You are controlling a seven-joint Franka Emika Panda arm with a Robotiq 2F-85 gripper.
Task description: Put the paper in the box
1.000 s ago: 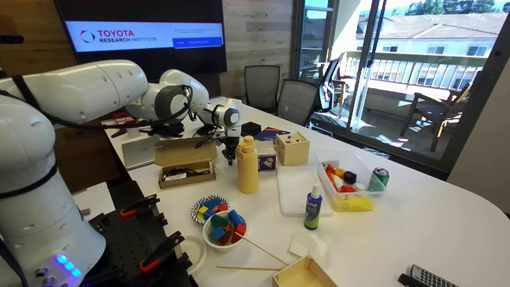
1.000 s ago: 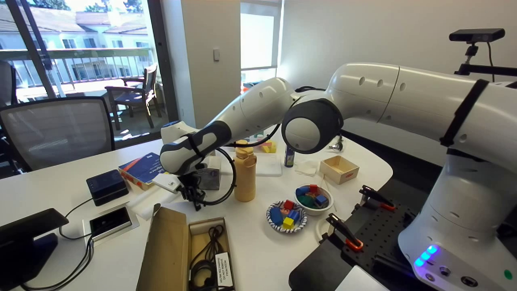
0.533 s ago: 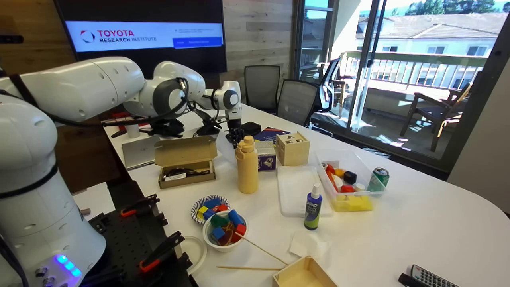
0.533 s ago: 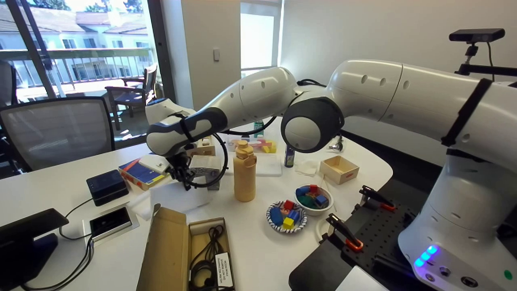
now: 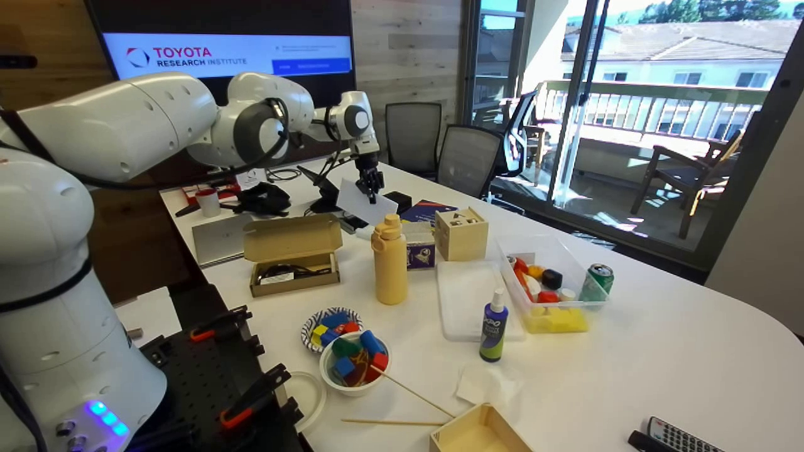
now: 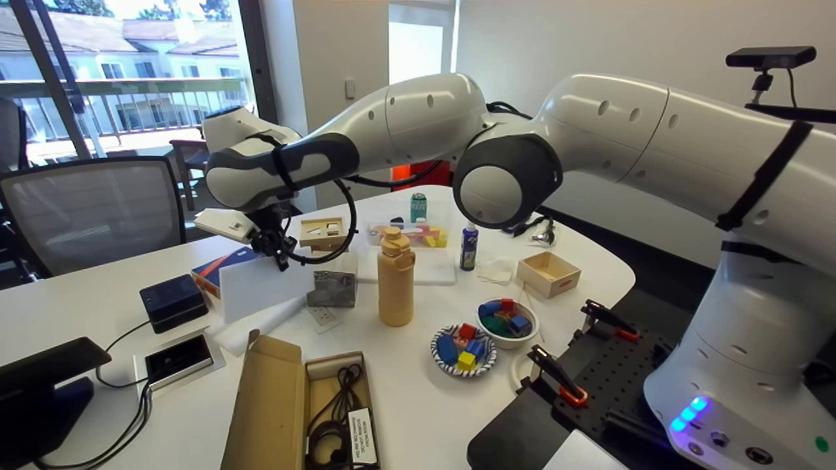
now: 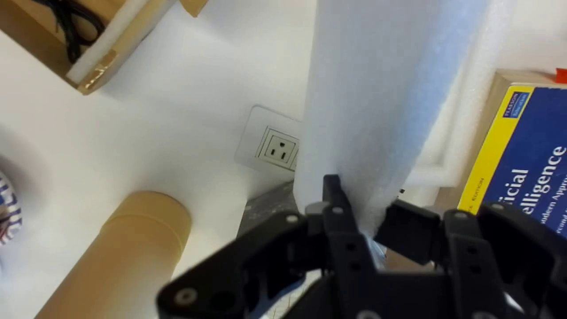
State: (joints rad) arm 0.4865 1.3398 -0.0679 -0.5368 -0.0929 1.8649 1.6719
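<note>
The arm (image 6: pixel 424 114) is now higher than in the earlier pictures, and the gripper (image 7: pixel 363 206) is up with it, farther from the table (image 6: pixel 418 411). The paper (image 6: pixel 258 290), low over the table half a second ago, now hangs tilted from the gripper. In an exterior view it now hides a corner of the book (image 6: pixel 224 259), and the outlet (image 6: pixel 323 318), behind the paper half a second ago, shows. There the top of the spray bottle (image 6: pixel 469 248) comes clear of the arm.
</note>
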